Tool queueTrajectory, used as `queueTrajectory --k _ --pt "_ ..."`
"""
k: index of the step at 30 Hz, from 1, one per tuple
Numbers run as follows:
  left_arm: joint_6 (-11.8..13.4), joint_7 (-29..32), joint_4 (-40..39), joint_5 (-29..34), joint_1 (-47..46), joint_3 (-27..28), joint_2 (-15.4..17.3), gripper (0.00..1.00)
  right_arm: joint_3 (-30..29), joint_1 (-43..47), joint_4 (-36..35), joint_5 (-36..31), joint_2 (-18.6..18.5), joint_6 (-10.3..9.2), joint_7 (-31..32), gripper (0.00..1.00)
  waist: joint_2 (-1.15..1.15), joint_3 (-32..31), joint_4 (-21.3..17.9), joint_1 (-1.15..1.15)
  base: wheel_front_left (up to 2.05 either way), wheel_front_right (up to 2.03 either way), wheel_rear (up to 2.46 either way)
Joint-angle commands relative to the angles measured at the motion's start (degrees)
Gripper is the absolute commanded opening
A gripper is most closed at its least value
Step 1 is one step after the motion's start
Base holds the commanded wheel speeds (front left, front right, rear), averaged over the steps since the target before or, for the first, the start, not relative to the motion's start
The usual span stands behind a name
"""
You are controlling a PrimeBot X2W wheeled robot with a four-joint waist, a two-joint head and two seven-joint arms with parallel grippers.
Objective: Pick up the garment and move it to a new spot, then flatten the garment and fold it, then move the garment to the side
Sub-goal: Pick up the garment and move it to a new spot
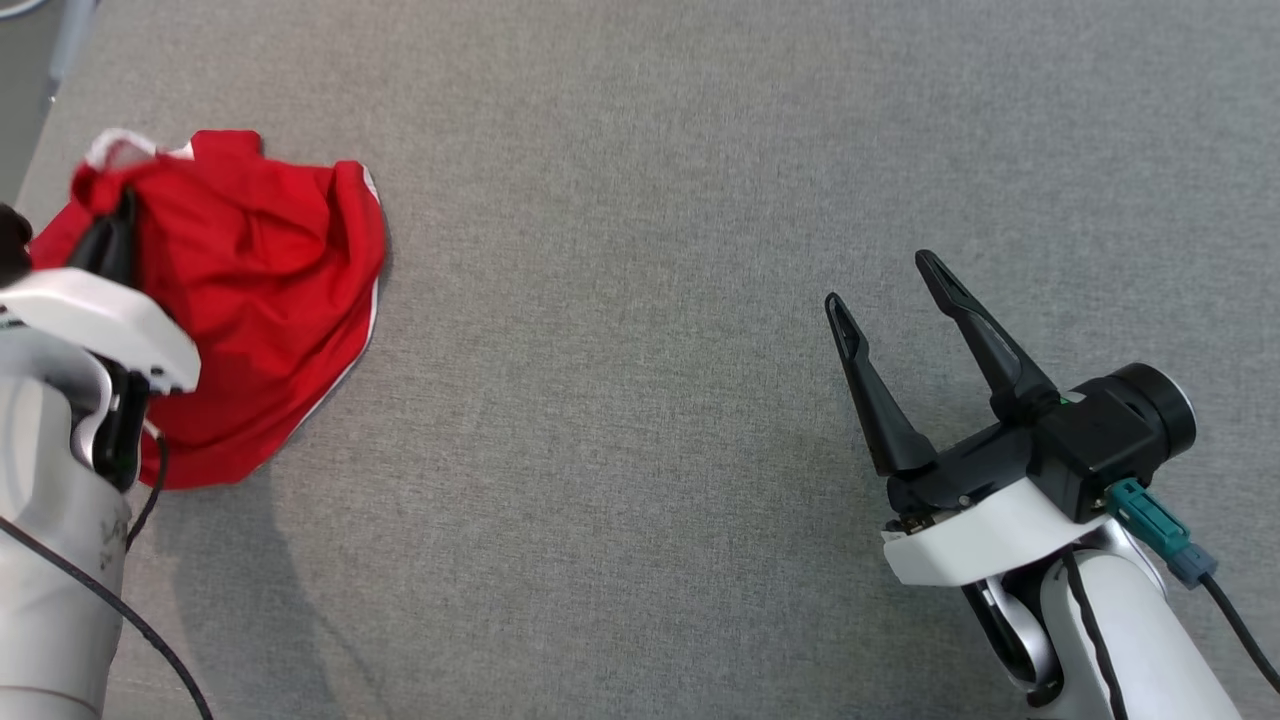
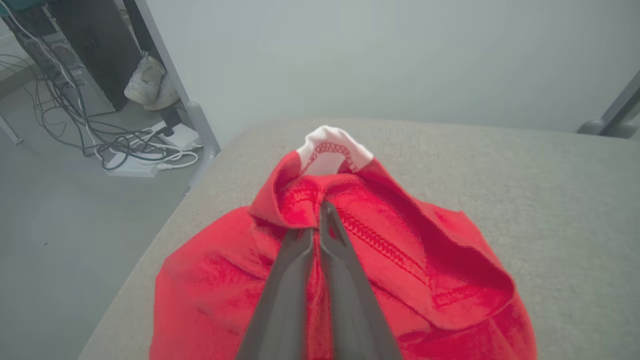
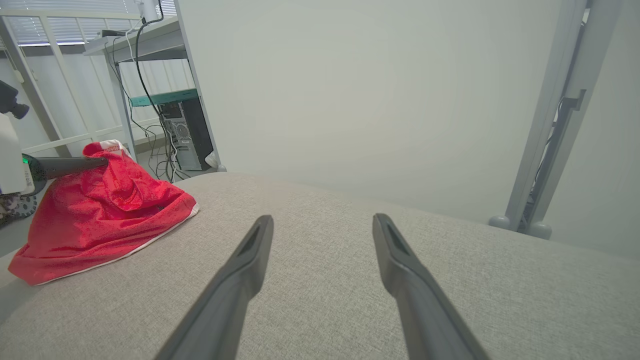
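Garment, red with white trim, crumpled at the left end of the grey cloth-covered table, near its edge.

Head view: left gripper pressed together, pinching a raised fold. Its tips are sunk in cloth and partly masked by the wrist housing. Right gripper spread, empty, well apart from the garment.

Left wrist view: the fingers meet on a stitched hem just below the white band. How many layers are caught cannot be told. Best practice would be a slow, vertical lift that keeps the trailing hem clear of the table edge.

Right wrist view: the garment's far side is hidden.
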Motion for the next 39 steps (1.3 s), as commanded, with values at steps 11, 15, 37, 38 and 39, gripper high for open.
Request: queueTrajectory --k 11,15,37,38,39 --pt "-0.1 -4.4 -18.6 -3.3 2.3 -4.2 -1.9 0.00 -1.8 0.8 4.9 3.3 0.8 -0.04 -4.5 1.00 0.00 -9.0 -1.9 0.00 0.00 0.00 0.00" --pt "1.0 -1.9 -27.3 -4.1 4.9 -5.3 -3.9 0.00 -3.3 1.0 5.9 4.2 0.8 -0.04 -5.6 1.00 0.00 -10.9 -4.1 0.00 0.00 0.00 0.00" --pt "7.2 4.6 -36.7 1.6 9.6 -23.1 -14.3 0.00 -10.4 -0.2 3.6 5.5 0.9 -0.03 -7.7 1.00 0.00 -6.9 -24.5 0.00 0.00 0.00 0.00" --pt "7.4 4.5 -35.3 1.8 9.4 -23.8 -14.4 0.00 -10.6 -0.1 3.6 5.4 0.9 -0.03 -7.7 1.00 0.00 -6.6 -25.1 0.00 0.00 0.00 0.00" --pt "7.4 4.1 -33.9 1.8 9.1 -24.5 -14.6 0.00 -10.8 -0.1 3.5 5.7 0.9 -0.03 -7.8 1.00 0.00 -6.3 -25.6 0.00 0.00 0.00 0.00"
